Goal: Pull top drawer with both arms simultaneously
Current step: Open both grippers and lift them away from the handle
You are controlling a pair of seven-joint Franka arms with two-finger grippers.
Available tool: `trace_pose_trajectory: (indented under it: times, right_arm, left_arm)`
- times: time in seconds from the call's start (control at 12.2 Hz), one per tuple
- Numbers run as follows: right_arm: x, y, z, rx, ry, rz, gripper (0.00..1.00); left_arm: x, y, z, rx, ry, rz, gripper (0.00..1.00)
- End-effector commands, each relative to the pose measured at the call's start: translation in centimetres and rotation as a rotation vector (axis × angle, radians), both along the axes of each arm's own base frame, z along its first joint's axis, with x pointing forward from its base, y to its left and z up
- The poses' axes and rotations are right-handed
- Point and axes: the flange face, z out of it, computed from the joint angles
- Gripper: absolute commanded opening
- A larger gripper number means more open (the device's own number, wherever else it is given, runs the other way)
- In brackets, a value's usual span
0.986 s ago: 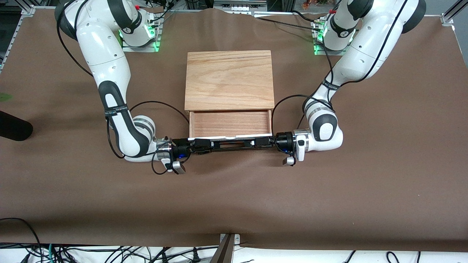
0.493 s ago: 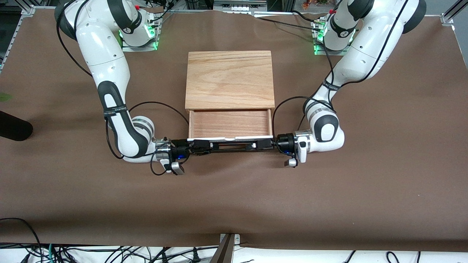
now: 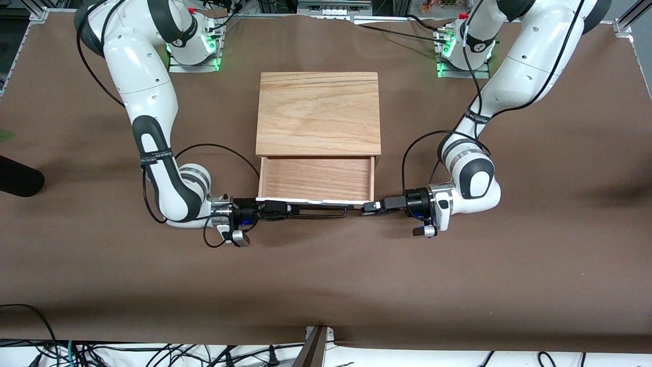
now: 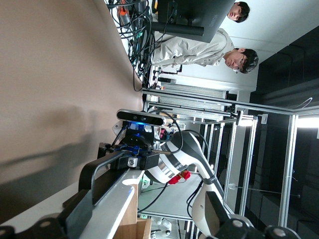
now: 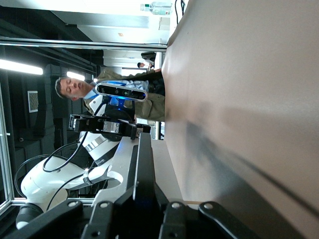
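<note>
The top drawer (image 3: 316, 178) stands pulled out of the wooden box, showing its reddish wood inside. Its white front panel (image 3: 305, 202) faces the front camera and carries the black wire handle (image 3: 318, 213). My right gripper (image 3: 275, 209) lies low along the panel, shut on the handle's end toward the right arm's side; in the right wrist view both fingers (image 5: 172, 211) clamp the black bar (image 5: 144, 164). My left gripper (image 3: 368, 207) is open, just off the drawer's corner at the left arm's end, touching nothing. From the left wrist the panel (image 4: 112, 204) and handle (image 4: 97, 167) show.
The box's light wooden top slab (image 3: 318, 112) covers the box, farther from the front camera than the open drawer. A dark rounded object (image 3: 18, 176) lies at the table's edge on the right arm's end. Loose cables (image 3: 214, 148) hang by both wrists.
The left gripper has opened, let go of the handle and drawn back toward its own end. The drawer and box shifted slightly toward the right arm's end. The right gripper keeps its grip.
</note>
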Motion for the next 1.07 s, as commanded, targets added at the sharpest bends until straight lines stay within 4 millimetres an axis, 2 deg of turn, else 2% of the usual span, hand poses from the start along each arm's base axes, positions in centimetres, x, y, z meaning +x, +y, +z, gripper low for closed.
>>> trace_pose_trajectory:
  times: [0.0,0.08,0.16,0.25,0.33,0.41,0.74,0.99]
  right_arm:
    - [3.7,-7.5,-1.8,-0.074,-0.032,-0.155,0.2]
    - [3.7,-7.5,-1.8,-0.074,-0.032,-0.155,0.51]
    - [3.7,-7.5,-1.8,-0.074,-0.032,-0.155,0.58]
    - [3.7,-7.5,-1.8,-0.075,-0.03,-0.155,0.71]
    - [3.7,-7.5,-1.8,-0.075,-0.032,-0.155,0.94]
    - [3.7,-7.4,-1.7,-0.074,-0.038,-0.153,1.0]
    - [3.7,-7.4,-1.7,-0.074,-0.039,-0.153,1.0]
    - [3.9,-7.9,-1.5,-0.139,-0.063,-0.145,1.0]
  left_arm:
    - [-1.5,0.8,1.4,-0.003,0.021,-0.002,1.0]
    - [-1.7,0.9,1.5,-0.001,0.021,-0.003,1.0]
    - [-1.8,1.3,1.7,0.001,0.022,0.001,1.0]
    - [-1.9,1.6,2.1,0.003,0.021,0.003,1.0]
    - [-2.1,2.1,2.4,0.005,0.022,0.007,1.0]
    - [-2.6,2.3,2.8,0.014,0.021,0.002,1.0]
    - [-2.0,5.7,6.2,0.146,-0.002,-0.091,1.0]
    - [-2.7,7.5,7.9,0.211,0.026,-0.118,1.0]
